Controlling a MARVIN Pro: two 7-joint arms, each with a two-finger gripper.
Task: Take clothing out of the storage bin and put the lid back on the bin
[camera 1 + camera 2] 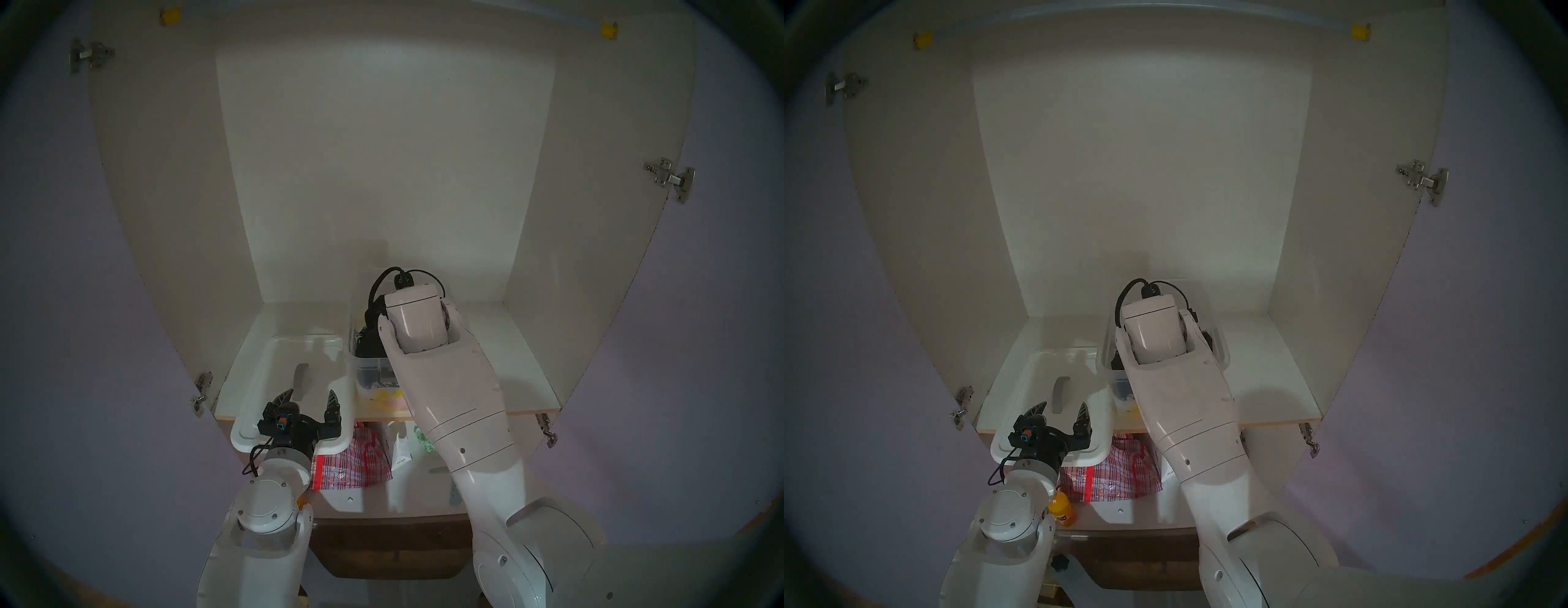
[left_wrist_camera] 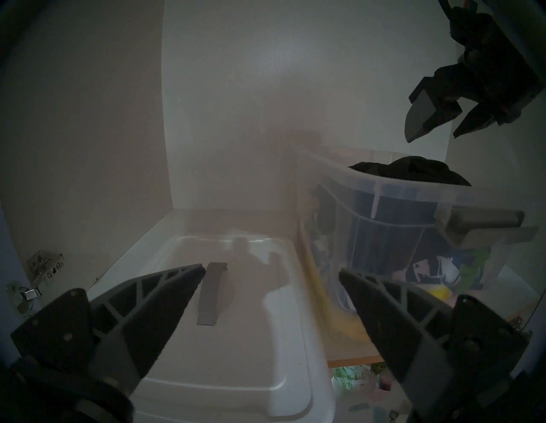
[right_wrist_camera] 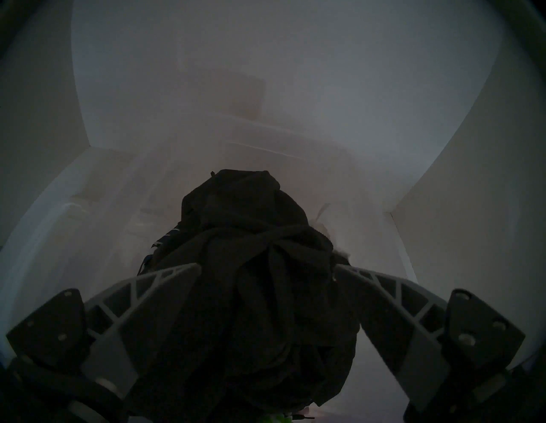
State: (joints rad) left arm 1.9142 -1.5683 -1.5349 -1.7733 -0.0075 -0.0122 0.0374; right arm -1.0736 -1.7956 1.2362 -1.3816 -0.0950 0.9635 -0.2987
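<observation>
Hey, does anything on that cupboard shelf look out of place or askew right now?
Yes: the lid lies beside the storage bin with its near end jutting past the shelf edge. The black clothing mounds above the bin's rim.

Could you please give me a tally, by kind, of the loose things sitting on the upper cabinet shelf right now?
Clear storage bin: 1
White lid with grey strap handle, lying beside the bin: 1
Black clothing heaped in the bin: 1
Total: 3
More cloth shows through the bin wall, too jumbled to count.
</observation>
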